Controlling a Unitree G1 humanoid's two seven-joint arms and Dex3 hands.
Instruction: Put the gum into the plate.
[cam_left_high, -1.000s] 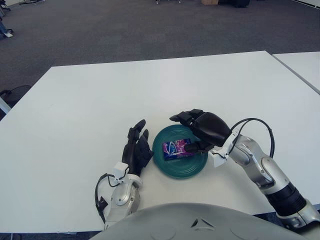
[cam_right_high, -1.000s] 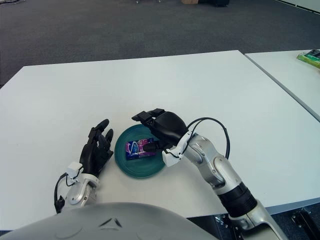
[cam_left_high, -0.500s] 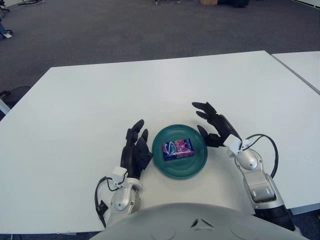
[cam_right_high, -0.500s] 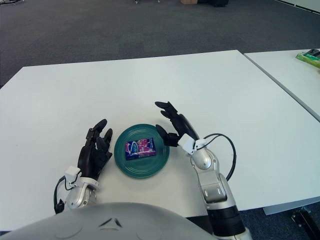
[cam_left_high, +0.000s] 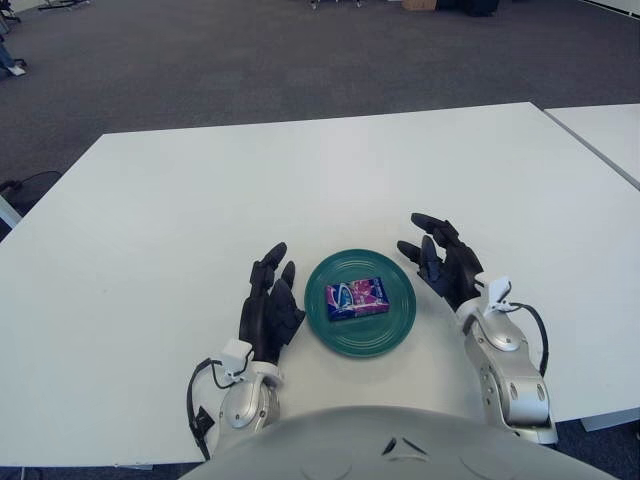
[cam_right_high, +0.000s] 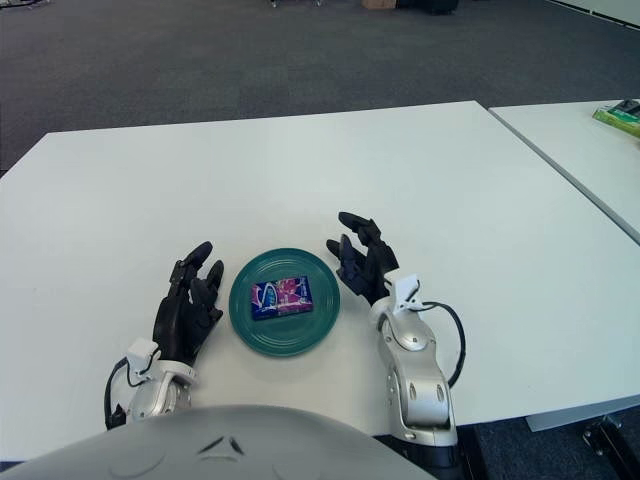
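Gum (cam_left_high: 356, 298) lies flat inside the teal plate (cam_left_high: 395, 330), a little below the middle of the frame, near the plate's centre and slightly toward its left half. You can see that the pack is a small purple and blue box with a pale oval swirl on its left part and pink patches on its right; whatever writing it bears is too small to read, so no brand can be told.

Your right hand (cam_left_high: 447, 268) shows just right of the plate, apart from its rim, with the dark fingers spread and relaxed, pointing toward the upper left, and nothing between them. Your left hand (cam_left_high: 269, 308) shows just left of the plate, fingers extended and loosely parted toward the top of the frame, also holding nothing.

Both hands and the plate sit over the white tabletop (cam_left_high: 200, 200), which fills most of the view. At the right edge of the right eye view, on a second white table (cam_right_high: 590, 160), you can see a green packet (cam_right_high: 620, 118); its print cannot be read.
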